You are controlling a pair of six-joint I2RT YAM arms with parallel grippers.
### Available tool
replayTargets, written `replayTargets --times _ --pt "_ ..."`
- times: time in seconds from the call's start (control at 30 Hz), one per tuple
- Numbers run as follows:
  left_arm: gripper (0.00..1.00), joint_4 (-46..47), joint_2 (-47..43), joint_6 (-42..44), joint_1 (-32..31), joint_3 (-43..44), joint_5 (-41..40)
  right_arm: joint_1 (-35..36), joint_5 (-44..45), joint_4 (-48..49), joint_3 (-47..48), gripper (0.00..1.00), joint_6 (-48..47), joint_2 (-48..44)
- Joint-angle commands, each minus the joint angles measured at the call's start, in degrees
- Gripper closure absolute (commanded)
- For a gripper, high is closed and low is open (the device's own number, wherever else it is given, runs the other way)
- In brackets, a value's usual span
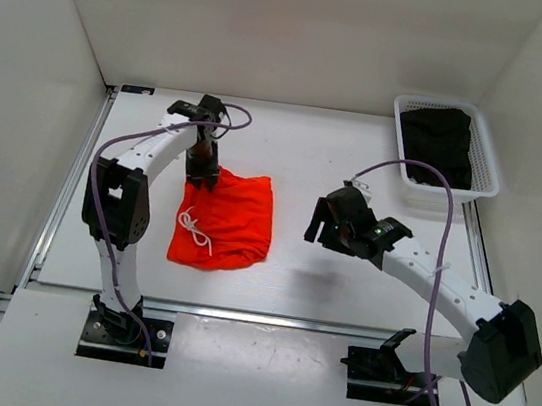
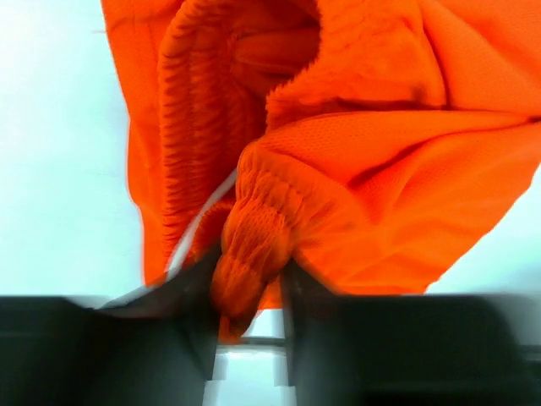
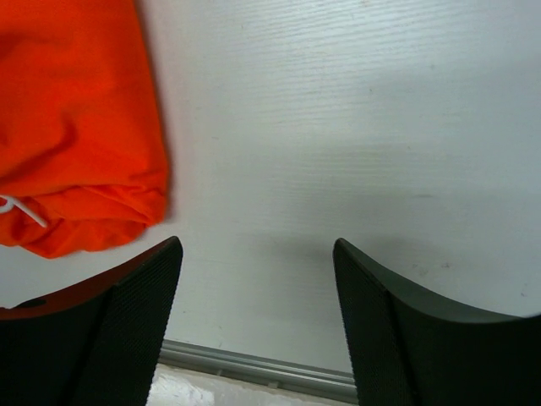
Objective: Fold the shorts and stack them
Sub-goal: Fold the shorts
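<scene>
Shows left gripper [image 2: 249,292] clamped on a bunched waistband fold of shorts [image 1: 233,220], rest heaped ahead of it. Shows right gripper [image 3: 258,288] spread wide over table [image 1: 309,148], shorts ahead-left of it, apart. Places basket [image 1: 489,163] holding dark cloth [image 1: 439,141] well beyond, rightward.

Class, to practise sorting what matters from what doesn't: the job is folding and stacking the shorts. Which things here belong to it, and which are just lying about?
Belongs: orange shorts; left gripper, pinching their waistband; right gripper, open.
Lying about: white basket; dark cloth in it.
</scene>
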Motion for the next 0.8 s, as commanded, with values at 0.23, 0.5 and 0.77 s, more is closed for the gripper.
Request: replayTargets --times 0.23,0.5,0.77 --pt "0.09 1.9 -5.1 0.6 10.1 -5.9 1.3 0.3 -16.8 8.4 15.0 0.15 -8.3 19.3" --pt "0.1 4.7 -2.8 2.8 13.0 -7.2 2.8 0.3 -27.5 13.1 24.0 0.15 -8.7 37.8" --pt "0.17 7.9 3.4 1.7 16.2 -8.9 4.9 0.3 -23.7 14.2 26.9 0.98 -5.9 44.4"
